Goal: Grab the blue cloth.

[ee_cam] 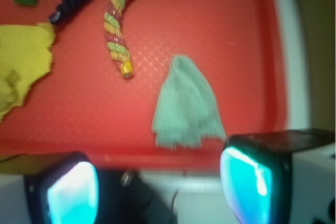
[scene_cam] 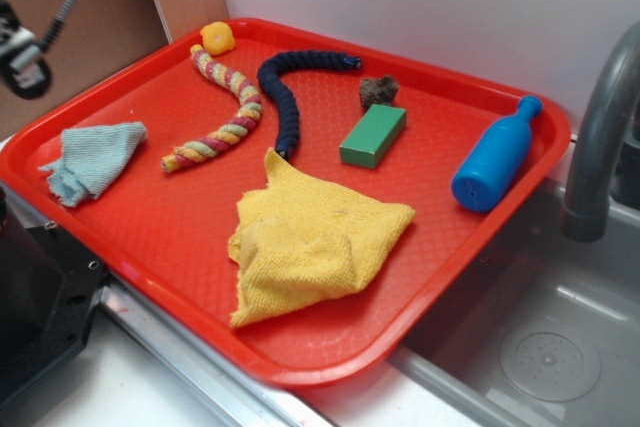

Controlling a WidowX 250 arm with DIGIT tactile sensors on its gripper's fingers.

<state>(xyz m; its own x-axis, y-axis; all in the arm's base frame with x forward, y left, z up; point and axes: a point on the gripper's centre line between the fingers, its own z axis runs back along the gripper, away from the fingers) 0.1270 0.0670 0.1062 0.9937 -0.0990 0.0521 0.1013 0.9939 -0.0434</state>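
Pale teal woven fabric: the blue cloth (ee_cam: pixel 185 103), lying flat on the red tray (ee_cam: pixel 236 35) near its edge, at about nine o'clock of the tray in the exterior view. Seen from the wrist, straight ahead at twelve o'clock of the end effector (ee_cam: pixel 157 187), long axis running twelve to six, narrow tip pointing away. End effector spread wide, empty, short of the tray rim. Striped rope (ee_cam: pixel 118 40) close by at eleven o'clock. No brands, labels or legible writing anywhere.
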